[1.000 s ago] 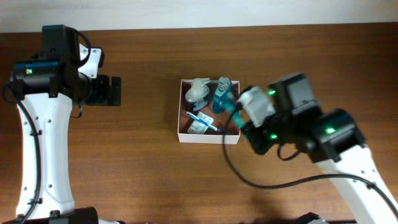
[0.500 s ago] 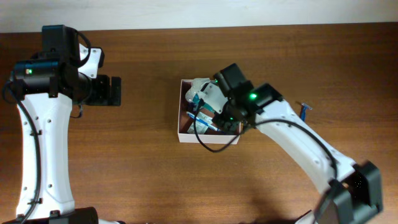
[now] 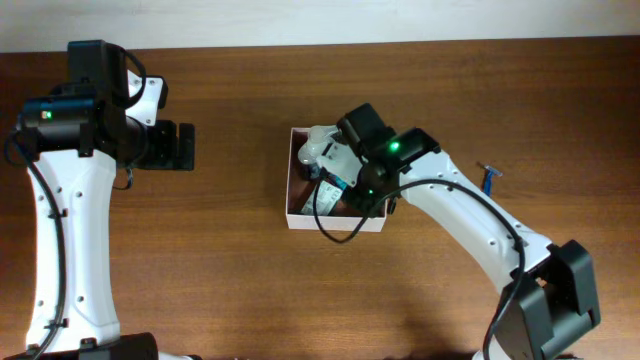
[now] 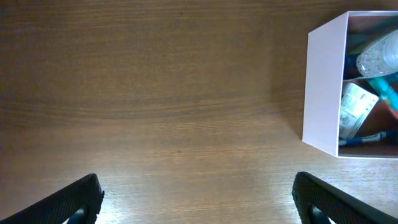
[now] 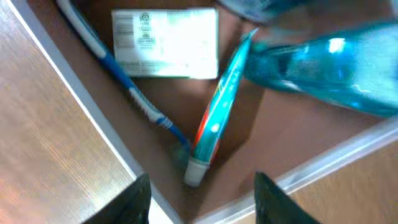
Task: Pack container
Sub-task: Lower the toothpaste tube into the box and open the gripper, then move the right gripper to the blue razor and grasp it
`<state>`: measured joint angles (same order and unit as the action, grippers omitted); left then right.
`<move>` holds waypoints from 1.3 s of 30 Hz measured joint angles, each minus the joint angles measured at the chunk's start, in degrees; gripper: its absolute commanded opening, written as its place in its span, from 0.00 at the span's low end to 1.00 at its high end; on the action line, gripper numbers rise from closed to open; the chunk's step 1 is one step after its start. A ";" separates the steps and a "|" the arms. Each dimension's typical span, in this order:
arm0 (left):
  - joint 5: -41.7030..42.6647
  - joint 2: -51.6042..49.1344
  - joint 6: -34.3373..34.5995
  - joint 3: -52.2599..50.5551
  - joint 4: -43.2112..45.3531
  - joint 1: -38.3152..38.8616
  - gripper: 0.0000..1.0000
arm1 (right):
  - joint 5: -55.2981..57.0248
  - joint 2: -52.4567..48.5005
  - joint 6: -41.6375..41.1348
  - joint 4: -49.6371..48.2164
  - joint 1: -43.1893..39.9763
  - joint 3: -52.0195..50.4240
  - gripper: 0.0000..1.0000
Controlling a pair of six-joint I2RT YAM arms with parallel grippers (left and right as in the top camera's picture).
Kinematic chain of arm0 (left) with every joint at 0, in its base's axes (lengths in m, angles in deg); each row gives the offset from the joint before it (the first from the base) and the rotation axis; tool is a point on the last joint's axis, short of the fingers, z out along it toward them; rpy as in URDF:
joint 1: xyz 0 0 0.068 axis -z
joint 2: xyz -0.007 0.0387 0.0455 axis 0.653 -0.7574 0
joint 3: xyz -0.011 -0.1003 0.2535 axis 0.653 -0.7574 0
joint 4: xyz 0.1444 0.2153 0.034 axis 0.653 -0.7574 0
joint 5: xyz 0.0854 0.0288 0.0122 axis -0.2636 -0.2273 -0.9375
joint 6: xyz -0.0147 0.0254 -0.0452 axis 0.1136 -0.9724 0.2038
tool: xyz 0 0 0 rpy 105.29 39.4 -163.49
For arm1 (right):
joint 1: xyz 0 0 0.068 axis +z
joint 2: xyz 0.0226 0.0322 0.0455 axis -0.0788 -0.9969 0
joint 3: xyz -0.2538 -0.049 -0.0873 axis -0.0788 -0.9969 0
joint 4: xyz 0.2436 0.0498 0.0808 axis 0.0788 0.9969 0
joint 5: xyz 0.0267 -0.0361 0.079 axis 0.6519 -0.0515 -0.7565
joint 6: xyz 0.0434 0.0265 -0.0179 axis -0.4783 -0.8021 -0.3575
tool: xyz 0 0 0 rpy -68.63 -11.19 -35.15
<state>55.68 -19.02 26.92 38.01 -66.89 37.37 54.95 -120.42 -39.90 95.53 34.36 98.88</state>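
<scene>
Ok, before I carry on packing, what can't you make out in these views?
Overhead: the white right arm covers part of the square white-walled cardboard box, hiding some of its contents.
Overhead: small blue object beyond the arm, too small to identify.
Right wrist: clear blue bottle, blurred and cut off by the right edge; the white printed packet's text is unreadable.
Left wrist: the box runs off the right edge.

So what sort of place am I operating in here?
Probably a robotics test bench, not a home: a plain wooden table, the left arm and right arm, and a toothbrush and toothpaste tube staged in the container.
</scene>
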 measured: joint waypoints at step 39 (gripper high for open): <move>0.00 0.00 0.00 0.00 0.00 0.00 1.00 | -4.46 -19.12 -21.22 2.49 -47.89 6.97 0.48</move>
<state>55.68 -19.02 26.92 38.01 -66.89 37.37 50.49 -139.54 -61.13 98.02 -13.52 105.86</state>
